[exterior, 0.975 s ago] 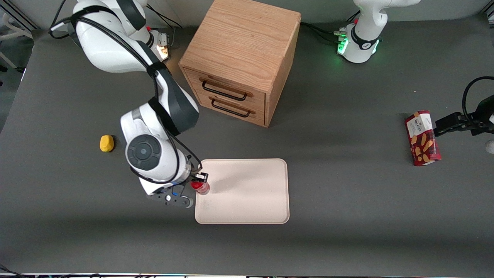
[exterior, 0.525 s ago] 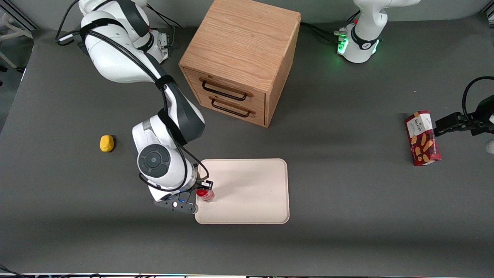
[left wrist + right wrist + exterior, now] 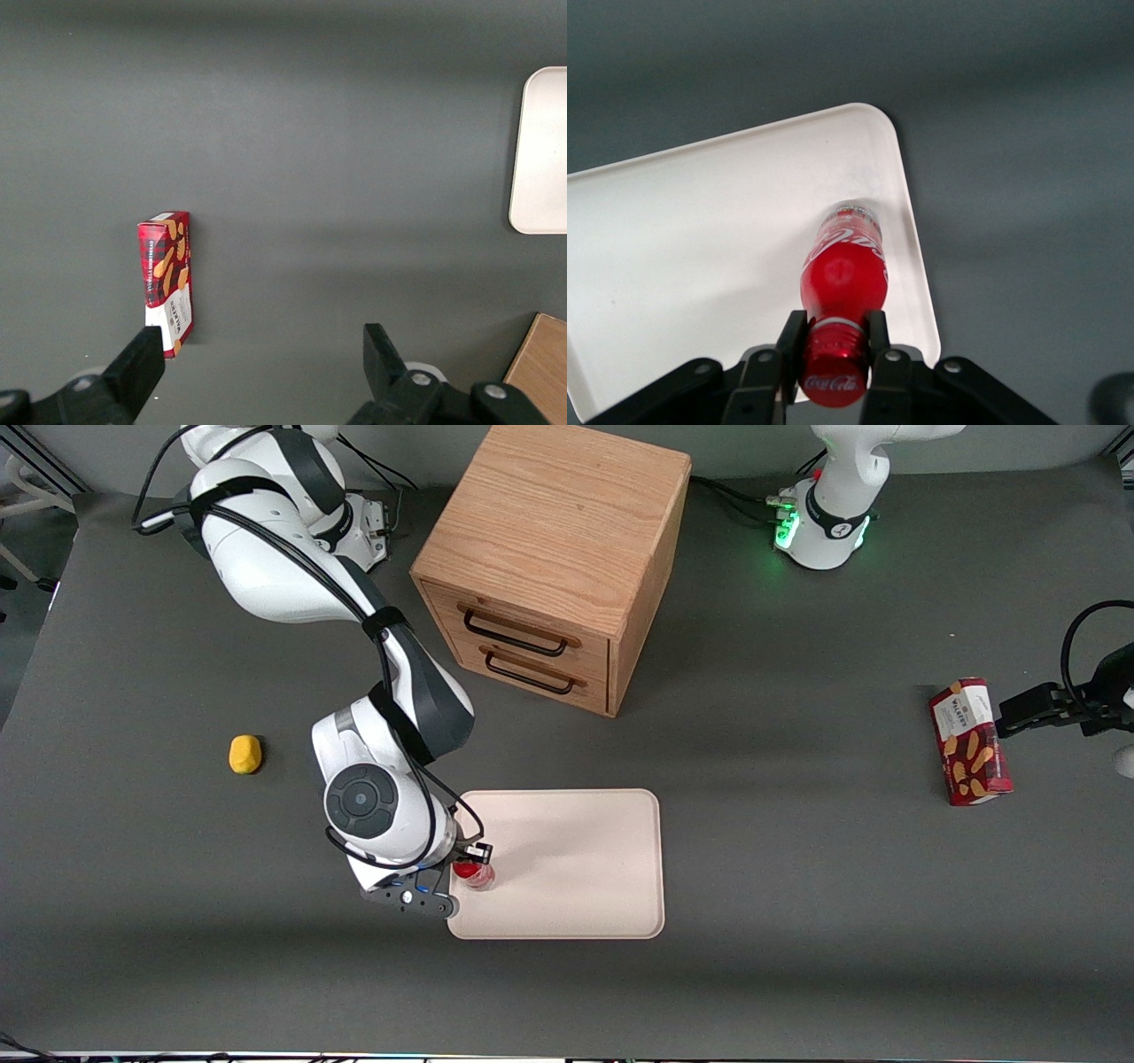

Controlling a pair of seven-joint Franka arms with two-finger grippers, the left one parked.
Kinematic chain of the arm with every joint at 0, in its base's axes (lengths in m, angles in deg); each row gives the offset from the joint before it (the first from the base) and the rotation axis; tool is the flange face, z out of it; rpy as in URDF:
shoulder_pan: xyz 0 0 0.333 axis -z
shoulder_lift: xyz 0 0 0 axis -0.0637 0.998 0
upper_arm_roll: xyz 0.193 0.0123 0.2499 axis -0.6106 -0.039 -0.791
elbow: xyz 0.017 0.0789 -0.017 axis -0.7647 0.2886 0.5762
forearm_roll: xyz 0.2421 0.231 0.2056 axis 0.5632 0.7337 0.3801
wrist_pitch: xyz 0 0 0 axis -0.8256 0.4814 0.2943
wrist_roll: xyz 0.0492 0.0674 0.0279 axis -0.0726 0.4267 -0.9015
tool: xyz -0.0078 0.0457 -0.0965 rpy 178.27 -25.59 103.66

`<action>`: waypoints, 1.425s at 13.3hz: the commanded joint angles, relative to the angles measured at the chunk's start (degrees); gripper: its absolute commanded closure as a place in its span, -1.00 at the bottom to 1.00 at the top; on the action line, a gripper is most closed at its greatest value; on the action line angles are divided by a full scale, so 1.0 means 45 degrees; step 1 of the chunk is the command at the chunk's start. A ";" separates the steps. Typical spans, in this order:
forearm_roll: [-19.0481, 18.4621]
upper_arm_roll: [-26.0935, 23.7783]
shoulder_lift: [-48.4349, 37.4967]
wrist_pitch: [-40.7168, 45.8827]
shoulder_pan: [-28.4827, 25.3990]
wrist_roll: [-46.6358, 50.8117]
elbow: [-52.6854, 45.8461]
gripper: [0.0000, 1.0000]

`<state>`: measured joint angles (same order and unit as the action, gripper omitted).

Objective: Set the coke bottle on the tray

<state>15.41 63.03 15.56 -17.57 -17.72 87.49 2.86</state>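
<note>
My right gripper (image 3: 472,863) is shut on the coke bottle (image 3: 475,875), a small red bottle with a red cap. In the right wrist view the fingers (image 3: 791,341) clamp the bottle's neck just under the cap, and the coke bottle (image 3: 843,274) hangs upright with its clear base at the surface of the tray (image 3: 700,257); I cannot tell if it touches. The pale cream tray (image 3: 576,868) lies on the dark table, nearer the front camera than the cabinet. The bottle is over the tray's edge at the working arm's end.
A wooden drawer cabinet (image 3: 554,558) stands farther from the front camera than the tray. A yellow lump (image 3: 244,754) lies toward the working arm's end. A red snack box (image 3: 970,741) lies toward the parked arm's end, also in the left wrist view (image 3: 166,273).
My right gripper has carried the bottle a little nearer the front camera and slightly inward over the tray's edge. It has stayed shut on the bottle.
</note>
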 commanded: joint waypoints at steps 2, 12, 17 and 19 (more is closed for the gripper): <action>-0.0177 0.0019 -0.0357 -0.0119 -0.0056 0.0337 0.0056 -1.00; -0.0021 0.0000 -0.5392 0.5187 0.0294 0.0161 0.1638 -1.00; -0.0021 0.0038 -0.8397 0.6580 0.1542 -0.2839 0.3271 -1.00; -0.0021 0.0465 -0.9766 0.6561 0.2110 -0.4791 0.4543 -1.00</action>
<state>15.40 63.51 -20.20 13.01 -10.39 73.45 13.51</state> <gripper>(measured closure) 0.000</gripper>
